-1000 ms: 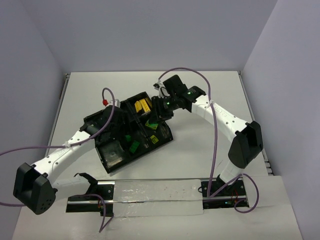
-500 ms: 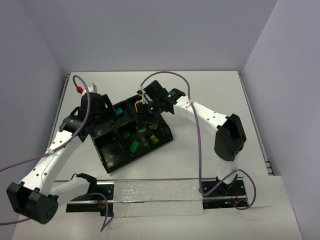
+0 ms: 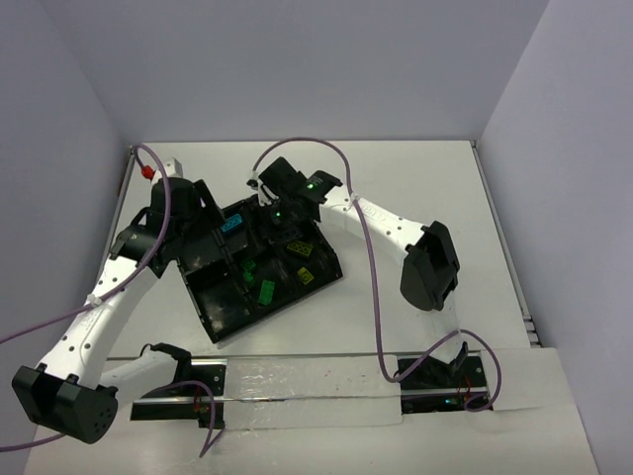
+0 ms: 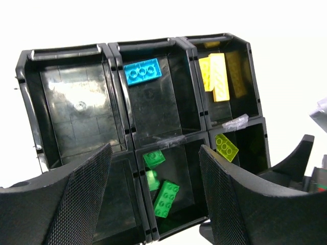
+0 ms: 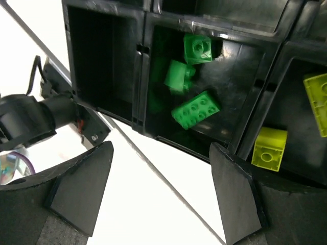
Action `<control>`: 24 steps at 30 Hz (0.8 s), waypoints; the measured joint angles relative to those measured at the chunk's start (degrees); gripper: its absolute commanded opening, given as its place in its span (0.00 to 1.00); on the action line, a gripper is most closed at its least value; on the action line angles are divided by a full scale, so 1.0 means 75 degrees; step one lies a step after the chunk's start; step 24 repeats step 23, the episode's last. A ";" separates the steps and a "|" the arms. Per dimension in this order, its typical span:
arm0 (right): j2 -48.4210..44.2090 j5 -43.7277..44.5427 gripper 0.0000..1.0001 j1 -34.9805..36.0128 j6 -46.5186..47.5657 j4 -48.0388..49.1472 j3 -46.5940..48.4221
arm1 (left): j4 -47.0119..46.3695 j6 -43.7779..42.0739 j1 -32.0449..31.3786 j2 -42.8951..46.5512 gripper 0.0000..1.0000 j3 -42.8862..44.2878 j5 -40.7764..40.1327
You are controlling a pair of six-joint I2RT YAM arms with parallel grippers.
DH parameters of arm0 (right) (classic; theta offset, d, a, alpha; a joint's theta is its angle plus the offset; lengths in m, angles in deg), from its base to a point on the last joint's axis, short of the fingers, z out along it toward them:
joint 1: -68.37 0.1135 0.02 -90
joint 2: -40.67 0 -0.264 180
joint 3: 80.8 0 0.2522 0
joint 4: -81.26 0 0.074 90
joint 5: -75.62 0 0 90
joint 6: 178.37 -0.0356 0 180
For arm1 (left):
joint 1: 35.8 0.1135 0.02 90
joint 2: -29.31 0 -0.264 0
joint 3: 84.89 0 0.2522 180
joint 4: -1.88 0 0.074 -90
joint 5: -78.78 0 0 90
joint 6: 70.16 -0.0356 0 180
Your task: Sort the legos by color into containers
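The black tray [image 4: 116,109] holds the legos in its containers. One light blue brick [image 4: 143,71] lies in the far middle compartment and yellow bricks [image 4: 217,76] in the far right one. Green bricks [image 4: 166,198] share the near middle compartment; one of them [image 5: 179,76] is blurred. A yellow-green brick [image 5: 269,148] sits in the neighbouring compartment. My left gripper [image 4: 155,153] is open and empty, above the tray's edge at its left side [image 3: 196,233]. My right gripper [image 5: 161,153] is open and empty over the tray's middle [image 3: 276,222].
The tray [image 3: 223,319] lies askew on the white table, between both arms. A metal rail [image 3: 297,386] with the arm bases runs along the near edge. Purple cables [image 3: 371,287] loop over the right arm. Grey walls close in on three sides.
My right gripper moved left over the tray and opened, letting a green brick drop into the green compartment. My left arm drew back from the tray's middle to its left side.
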 measured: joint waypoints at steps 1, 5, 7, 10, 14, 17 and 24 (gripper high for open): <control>-0.0014 0.0149 0.84 -0.0012 0.0010 -0.0045 0.0094 | 0.0047 -0.0059 0.0016 -0.0059 0.78 0.0112 -0.0004; -0.0425 0.0841 0.87 -0.0300 0.0021 -0.0134 0.0064 | 0.0079 -0.0324 0.0075 -0.0513 0.78 0.0851 -0.0001; -0.0956 0.1184 0.89 -0.0657 -0.0013 -0.0034 -0.0313 | 0.0069 -0.0460 0.0094 -0.0703 0.78 0.1177 0.0010; -0.2126 0.1706 0.93 -0.1545 -0.0187 0.0110 -0.1156 | 0.0041 -0.0614 0.0122 -0.0950 0.78 0.1574 0.0085; -0.3752 0.2196 0.99 -0.3066 -0.0531 0.0583 -0.2372 | 0.0017 -0.0711 0.0171 -0.1281 0.78 0.2059 0.0240; -0.4685 0.2545 0.99 -0.3971 -0.0688 0.0725 -0.3100 | 0.0001 -0.0718 0.0211 -0.1419 0.78 0.2273 0.0427; -0.5372 0.3254 0.99 -0.4659 -0.0745 0.0857 -0.3998 | 0.0041 -0.0715 0.0272 -0.1549 0.78 0.2528 0.0688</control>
